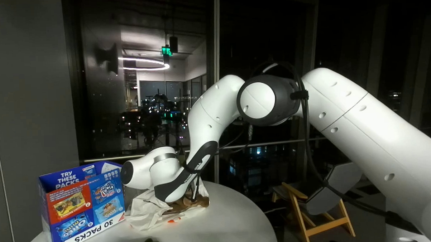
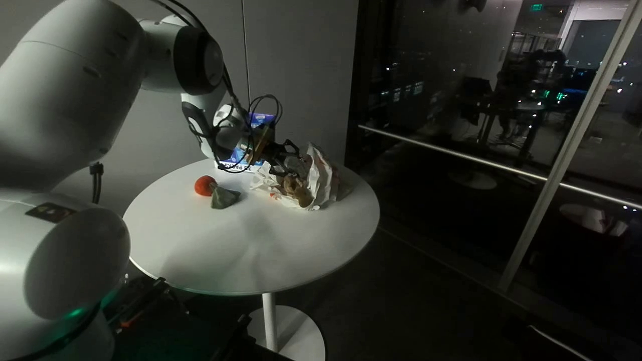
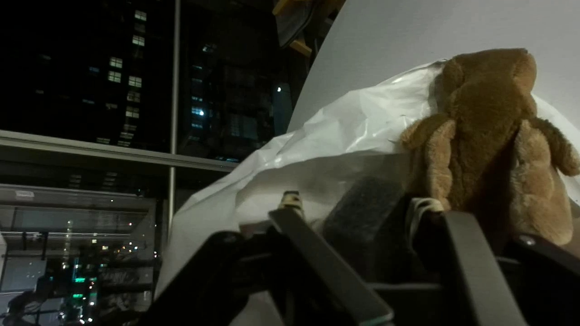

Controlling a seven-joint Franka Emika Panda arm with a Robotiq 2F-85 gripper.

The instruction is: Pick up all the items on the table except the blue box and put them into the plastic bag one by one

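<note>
The white plastic bag lies crumpled on the round table and shows in both exterior views. In the wrist view the bag's mouth opens toward me. A brown plush toy lies at the bag's mouth, right of my fingers; it also shows in an exterior view. My gripper is open at the bag's mouth, with its fingers apart. A dark grey block shows between and beyond the fingertips; a gap shows beside the left fingertip. An orange-red item with a grey-green end lies on the table.
The blue snack box stands upright beside the bag, close to my wrist. The white round table has its edge just past the bag, toward the dark windows. A wooden-legged chair stands on the floor beyond the table.
</note>
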